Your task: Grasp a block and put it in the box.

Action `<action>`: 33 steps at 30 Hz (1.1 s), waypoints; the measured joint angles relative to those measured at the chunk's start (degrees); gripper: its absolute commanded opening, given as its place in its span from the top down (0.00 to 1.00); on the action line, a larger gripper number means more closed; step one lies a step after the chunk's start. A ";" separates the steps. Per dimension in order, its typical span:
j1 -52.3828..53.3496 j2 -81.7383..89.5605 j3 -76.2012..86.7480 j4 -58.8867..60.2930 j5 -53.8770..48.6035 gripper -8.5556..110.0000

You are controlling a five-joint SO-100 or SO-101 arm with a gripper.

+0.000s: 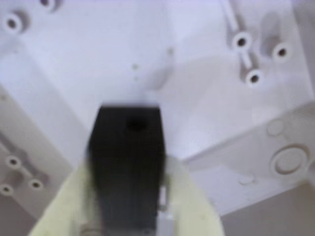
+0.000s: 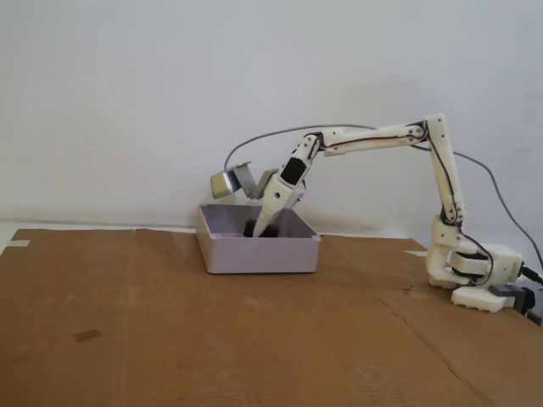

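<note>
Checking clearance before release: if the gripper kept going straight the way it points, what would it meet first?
Likely the box floor: the gripper, holding the block, points down into it.

slim cream-white arm (image 2: 441, 174) with thin dark cables along its links.

Matte black on the block (image 1: 129, 162), darkest around a shallow pit near its top face. Pale cream-yellow on the gripper (image 1: 129, 221) fingers (image 1: 64, 211) flanking it in the wrist view. Pale lavender-grey across the box (image 1: 147, 49) floor and walls (moulded posts in the same tint, dark at their holes); same lavender-grey on its outer wall (image 2: 259, 253) in the fixed view. White on the arm (image 2: 373, 140), with thin red and black wires along it. Silver-grey on the cuboid (image 2: 224, 183) behind the box, grey on its cable (image 2: 263, 137). Plain brown cardboard (image 2: 170, 322) underneath, off-white wall (image 2: 127, 85) behind.
</note>
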 measured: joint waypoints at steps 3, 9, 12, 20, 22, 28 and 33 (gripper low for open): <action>0.00 0.00 0.00 0.00 0.00 0.78; 0.00 0.00 -0.09 0.00 0.00 0.78; 0.00 0.00 -0.09 0.00 0.00 0.78; 0.00 0.00 -0.09 0.00 0.00 0.78; 0.00 0.00 -0.09 0.00 0.00 0.78; 0.00 0.00 -0.09 0.00 0.00 0.67; -0.26 0.00 -0.09 0.00 0.00 0.66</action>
